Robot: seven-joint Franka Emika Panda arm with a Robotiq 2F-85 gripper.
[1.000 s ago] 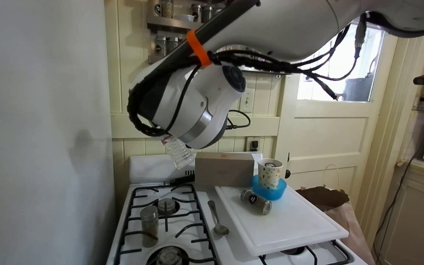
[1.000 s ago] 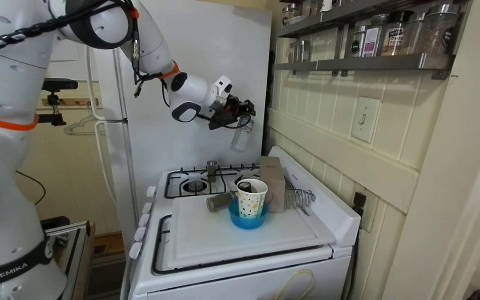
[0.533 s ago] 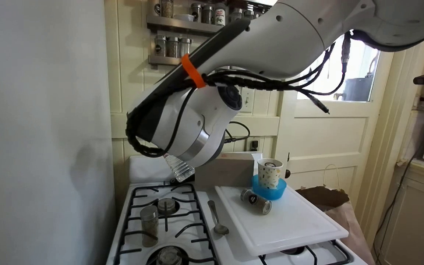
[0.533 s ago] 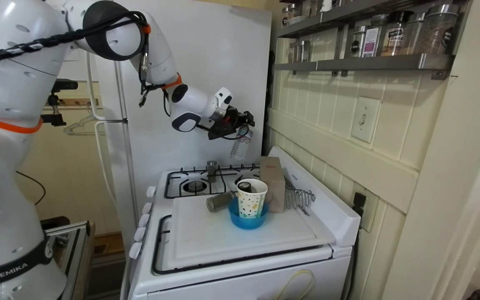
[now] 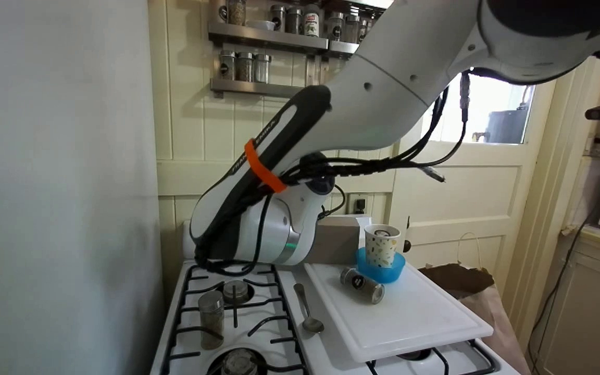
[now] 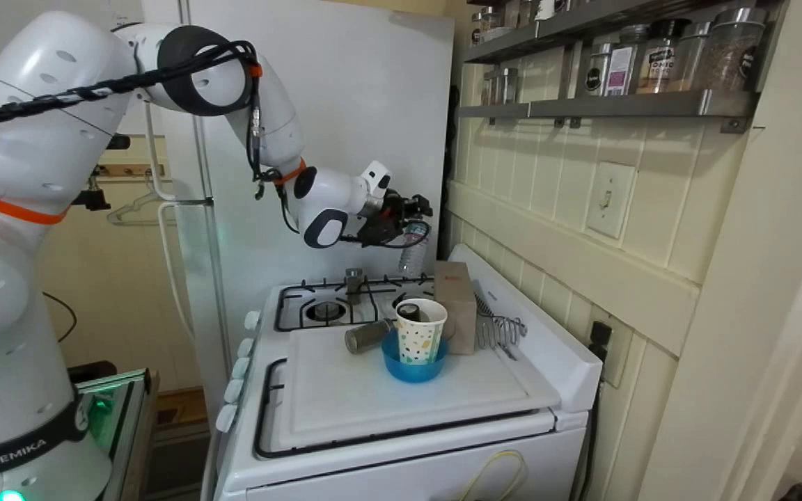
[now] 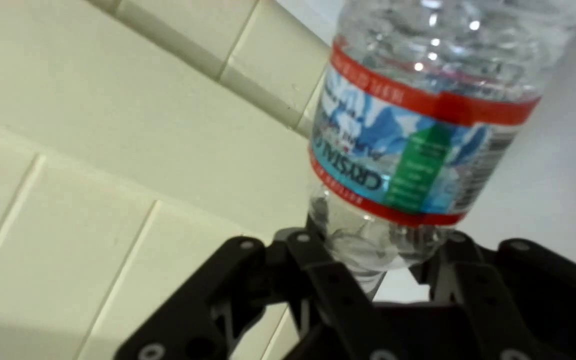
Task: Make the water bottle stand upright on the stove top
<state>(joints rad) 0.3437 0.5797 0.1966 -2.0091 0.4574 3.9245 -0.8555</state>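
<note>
The clear water bottle [image 6: 413, 256] hangs neck up from my gripper [image 6: 415, 212], leaning slightly, near the back of the stove top [image 6: 277, 342]. Its base looks close to the rear burner grate; I cannot tell whether it touches. In the wrist view, the bottle [image 7: 418, 155] with its red-banded label sits between the two black fingers of my gripper [image 7: 375, 250], which are shut on its shoulder and neck end. In an exterior view the arm hides the bottle and gripper, with the stove top [image 5: 292, 291] below.
A tan box [image 6: 454, 306] stands close beside the bottle. A glass jar [image 5: 211, 319] stands on the left grate and a spoon [image 5: 308, 317] lies alongside. A white cutting board [image 5: 404, 317] bears a lying jar [image 5: 362, 286] and a paper cup [image 5: 382, 245] in a blue bowl [image 5: 397, 270].
My arm has moved down, carrying the bottle lower toward the rear burner. The bottle leans less than before. In an exterior view it has gone out of sight behind the arm.
</note>
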